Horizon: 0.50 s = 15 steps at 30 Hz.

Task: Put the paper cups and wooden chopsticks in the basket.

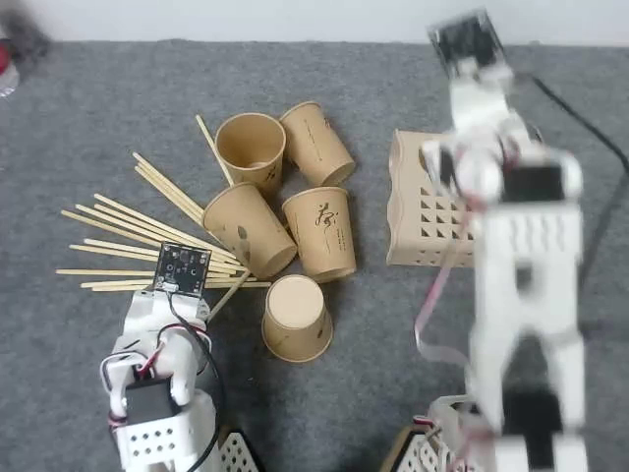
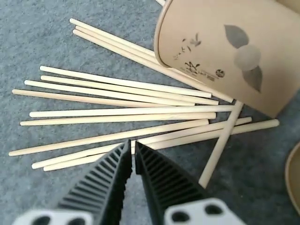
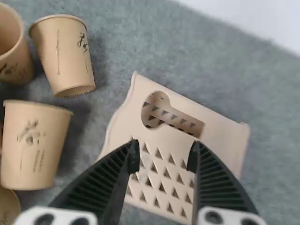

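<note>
Several wooden chopsticks lie fanned out on the grey carpet at the left. Several paper cups are bunched in the middle: one shows its open mouth, three lie on their sides, and one stands on end. The beige basket lies tipped over to their right. My left gripper is shut with nothing in it, just above the chopsticks and near a lying cup. My right gripper hangs open over the basket's perforated wall. Cups lie beside that basket.
The right arm stands tall over the basket's right part and hides it. A black cable runs across the carpet at the far right. Bare carpet stretches along the back and at the far left.
</note>
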Tool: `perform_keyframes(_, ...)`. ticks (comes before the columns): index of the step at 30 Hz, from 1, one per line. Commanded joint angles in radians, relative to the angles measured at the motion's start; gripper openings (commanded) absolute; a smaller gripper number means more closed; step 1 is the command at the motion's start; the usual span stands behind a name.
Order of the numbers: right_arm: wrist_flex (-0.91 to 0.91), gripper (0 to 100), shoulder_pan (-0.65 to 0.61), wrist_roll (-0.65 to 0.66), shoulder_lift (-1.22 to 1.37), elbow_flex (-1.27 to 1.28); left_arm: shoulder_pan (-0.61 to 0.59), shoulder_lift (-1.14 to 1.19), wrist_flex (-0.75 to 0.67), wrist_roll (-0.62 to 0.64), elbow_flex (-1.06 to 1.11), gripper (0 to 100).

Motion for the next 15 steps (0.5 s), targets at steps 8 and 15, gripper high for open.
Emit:
perform_keyframes(8,0.265,17.7,-0.087,-0.029,0.717,-0.858,-0.005,-0.014,0.002,-0.012,-0.013,1)
perform_keyframes(15,0.332,17.7,-0.067,-0.026,1.021,-1.105,0.023,-0.014,0.002,-0.015,-0.012,1)
